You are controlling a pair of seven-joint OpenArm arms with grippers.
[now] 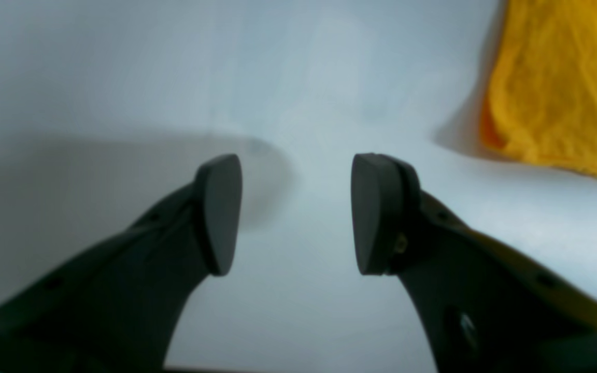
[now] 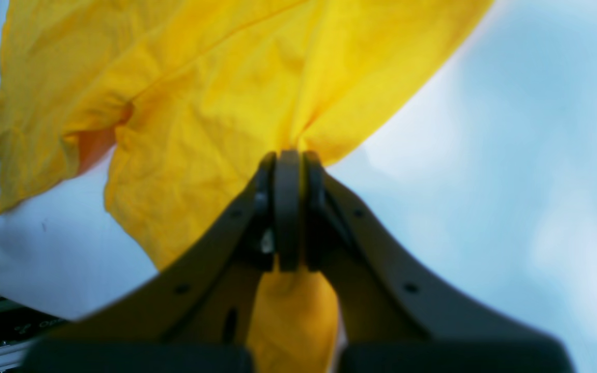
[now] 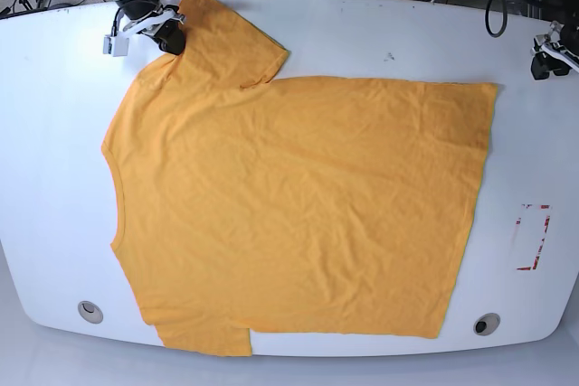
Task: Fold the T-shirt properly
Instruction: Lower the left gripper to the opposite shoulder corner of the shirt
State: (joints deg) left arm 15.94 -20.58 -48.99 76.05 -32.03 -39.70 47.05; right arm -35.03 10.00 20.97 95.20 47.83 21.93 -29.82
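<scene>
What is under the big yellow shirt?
The T-shirt lies spread flat on the white table, which shows all around it. Whatever might lie beneath the cloth is covered. At one sleeve, the right gripper pinches the fabric.

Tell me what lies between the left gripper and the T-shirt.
Only bare white table. In the left wrist view the left gripper hangs open over it, with the T-shirt off to the side, apart from it.

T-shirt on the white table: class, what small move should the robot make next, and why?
Probably the left gripper should move in toward the T-shirt's nearby hem corner, while the right gripper holds its pinched sleeve still. The right one is shut on cloth at that sleeve, while the left gripper hangs open above bare table, holding nothing.
</scene>
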